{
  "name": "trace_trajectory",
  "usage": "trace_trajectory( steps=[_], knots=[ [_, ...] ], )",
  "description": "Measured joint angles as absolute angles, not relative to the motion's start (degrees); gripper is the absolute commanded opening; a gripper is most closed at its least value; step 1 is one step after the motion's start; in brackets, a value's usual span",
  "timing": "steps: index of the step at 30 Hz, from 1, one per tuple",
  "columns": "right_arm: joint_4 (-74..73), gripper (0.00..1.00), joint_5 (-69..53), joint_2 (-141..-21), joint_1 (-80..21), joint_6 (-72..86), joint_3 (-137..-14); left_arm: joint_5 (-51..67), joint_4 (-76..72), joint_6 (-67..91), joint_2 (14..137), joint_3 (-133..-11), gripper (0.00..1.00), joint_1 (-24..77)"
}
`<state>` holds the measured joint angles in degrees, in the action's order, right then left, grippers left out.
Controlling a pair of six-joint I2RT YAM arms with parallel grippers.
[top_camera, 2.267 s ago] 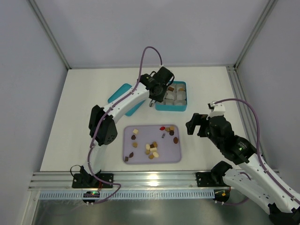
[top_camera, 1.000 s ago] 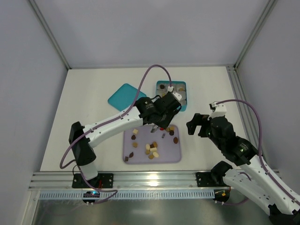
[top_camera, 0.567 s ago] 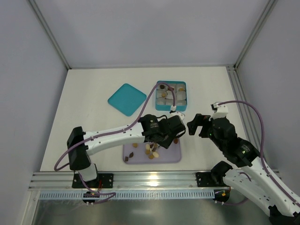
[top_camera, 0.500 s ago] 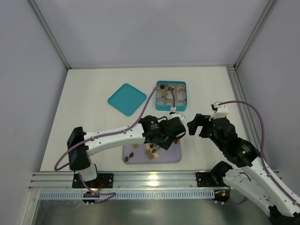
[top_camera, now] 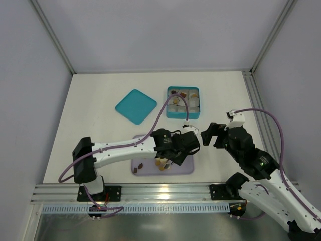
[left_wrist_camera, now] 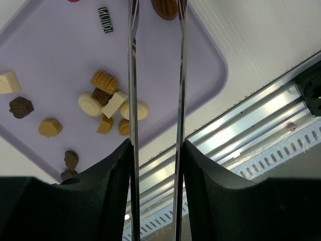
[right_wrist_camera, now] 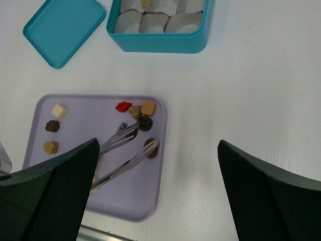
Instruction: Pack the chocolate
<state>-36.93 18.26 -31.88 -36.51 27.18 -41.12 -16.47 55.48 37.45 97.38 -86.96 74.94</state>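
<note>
Several pieces of chocolate lie loose on the lilac tray (right_wrist_camera: 135, 191): a red one (right_wrist_camera: 123, 106), a tan one (right_wrist_camera: 148, 108), a dark round one (right_wrist_camera: 145, 123) and a cream cube (right_wrist_camera: 60, 110). My left gripper (left_wrist_camera: 155, 150) hovers over the tray's right half, shut on metal tongs (left_wrist_camera: 133, 75). The tongs' blades stand apart. A brown oval piece (left_wrist_camera: 165, 7) lies between their tips, close to the right blade. To the right of the tray, over the bare table, my right gripper (top_camera: 208, 134) is wide open and holds nothing.
A teal box (top_camera: 183, 116) lined with white paper cups stands behind the tray, with a few pieces in its far cups. Its teal lid (top_camera: 136, 106) lies flat to the left. An aluminium rail (top_camera: 165, 193) runs along the near edge.
My left arm has swung from the teal box back toward me and brought the tongs over the tray's right side. The right arm has barely moved.
</note>
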Motion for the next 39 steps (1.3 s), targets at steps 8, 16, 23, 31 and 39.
trace_trajectory(
  steps=[8,16,23,31,39],
  knots=[
    [-37.2,1.0,18.3,-31.9,-36.5,27.2,-41.1,-15.6,54.2,37.5,98.5,-86.7,0.43,75.0],
    [-37.4,1.0,18.3,-31.9,-36.5,27.2,-41.1,-15.2,53.5,37.5,100.4,-86.1,0.43,75.0],
    [-37.4,1.0,18.3,-31.9,-36.5,27.2,-41.1,-15.0,53.3,37.8,100.4,-85.1,0.43,75.0],
    [-37.4,1.0,18.3,-31.9,-36.5,27.3,-40.9,-14.9,53.3,38.7,100.4,-83.5,0.43,75.0],
    [-37.4,1.0,18.3,-31.9,-36.5,27.4,-40.7,-14.5,52.8,38.8,99.9,-82.4,0.43,75.0]
  ],
)
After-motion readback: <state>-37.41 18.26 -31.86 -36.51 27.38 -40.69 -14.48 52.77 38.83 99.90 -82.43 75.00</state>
